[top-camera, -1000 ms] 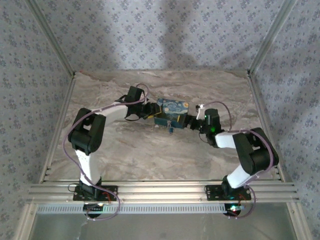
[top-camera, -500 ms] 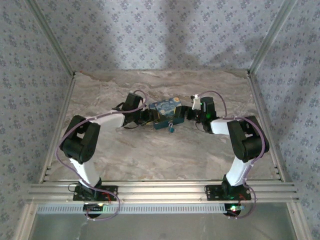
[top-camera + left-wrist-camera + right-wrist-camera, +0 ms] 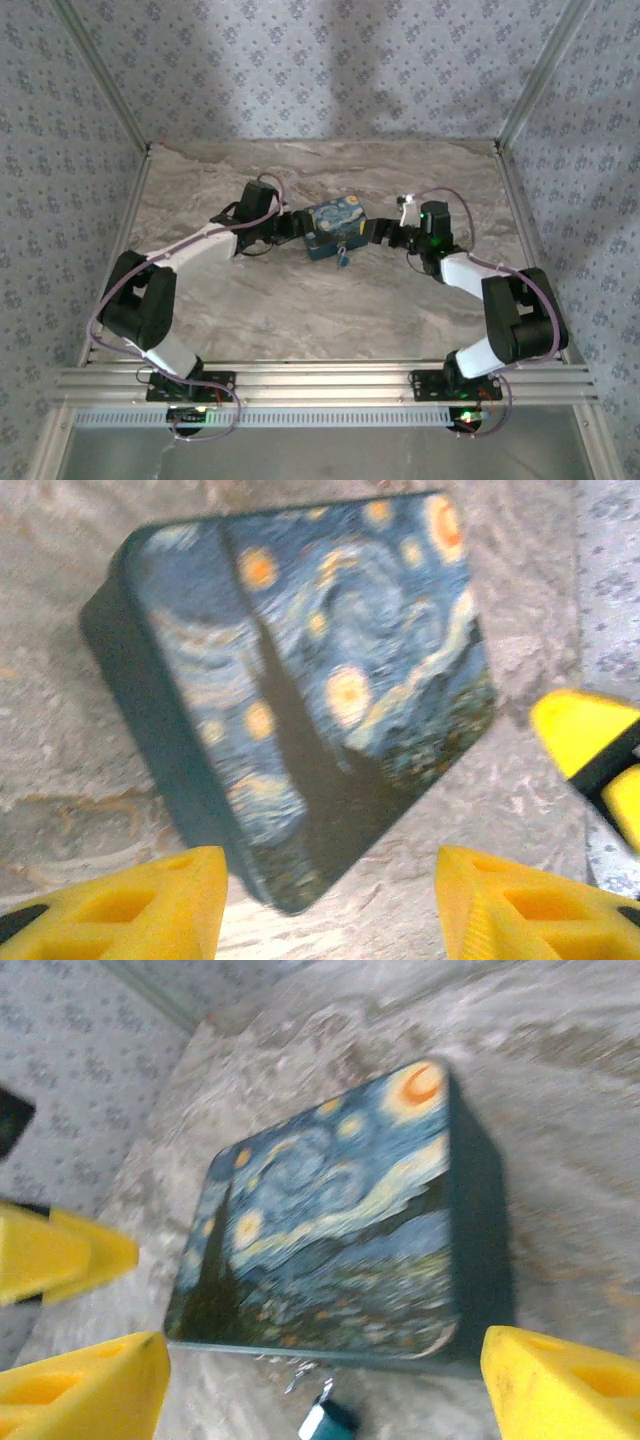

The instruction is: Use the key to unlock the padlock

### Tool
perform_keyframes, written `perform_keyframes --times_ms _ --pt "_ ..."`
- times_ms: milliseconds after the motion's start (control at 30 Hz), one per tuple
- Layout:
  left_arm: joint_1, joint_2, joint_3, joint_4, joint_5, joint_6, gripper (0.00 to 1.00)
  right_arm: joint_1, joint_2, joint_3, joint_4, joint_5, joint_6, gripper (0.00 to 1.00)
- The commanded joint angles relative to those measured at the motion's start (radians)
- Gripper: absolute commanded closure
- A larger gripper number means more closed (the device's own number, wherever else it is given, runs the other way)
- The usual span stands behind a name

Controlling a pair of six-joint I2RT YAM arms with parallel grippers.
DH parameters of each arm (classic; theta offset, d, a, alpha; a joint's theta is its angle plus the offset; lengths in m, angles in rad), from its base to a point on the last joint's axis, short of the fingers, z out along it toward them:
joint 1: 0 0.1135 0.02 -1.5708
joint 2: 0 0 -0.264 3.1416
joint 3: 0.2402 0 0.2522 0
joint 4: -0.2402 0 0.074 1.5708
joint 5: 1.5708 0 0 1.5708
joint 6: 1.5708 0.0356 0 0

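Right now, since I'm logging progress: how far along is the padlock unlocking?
Done: the padlock looks unlocked, its shackle open. In hand: left gripper and right gripper hover open either side of the box, gripping nothing. Left: the padlock sits at the box's near edge; no key work seems to remain.

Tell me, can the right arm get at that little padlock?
Probably yes: the padlock sits at the front edge of the box, just before the open right gripper, nothing between.
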Motion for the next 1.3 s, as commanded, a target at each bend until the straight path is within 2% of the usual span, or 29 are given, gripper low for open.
perform_keyframes --times_ms 0,200,433,767,1267 --pt "0.000 0.014 0.074 -0.020 0.064 0.028 0.45 0.071 0.012 -0.036 -0.015 -0.055 -0.002 0.18" --pt "-0.014 0.132 0.209 -0.020 0.144 0.025 0.50 0.135 0.126 -0.031 0.081 -0.045 0.040 0.23" --pt "-0.027 0.242 0.295 -0.027 0.182 0.014 0.54 0.164 0.241 0.016 0.122 -0.054 0.027 0.29" --pt "-0.029 0.274 0.284 -0.042 0.161 0.025 0.54 0.164 0.337 0.069 0.196 -0.097 0.022 0.36" --pt "-0.029 0.286 0.286 -0.041 0.152 0.020 0.55 0.147 0.338 0.037 0.195 -0.121 0.013 0.52"
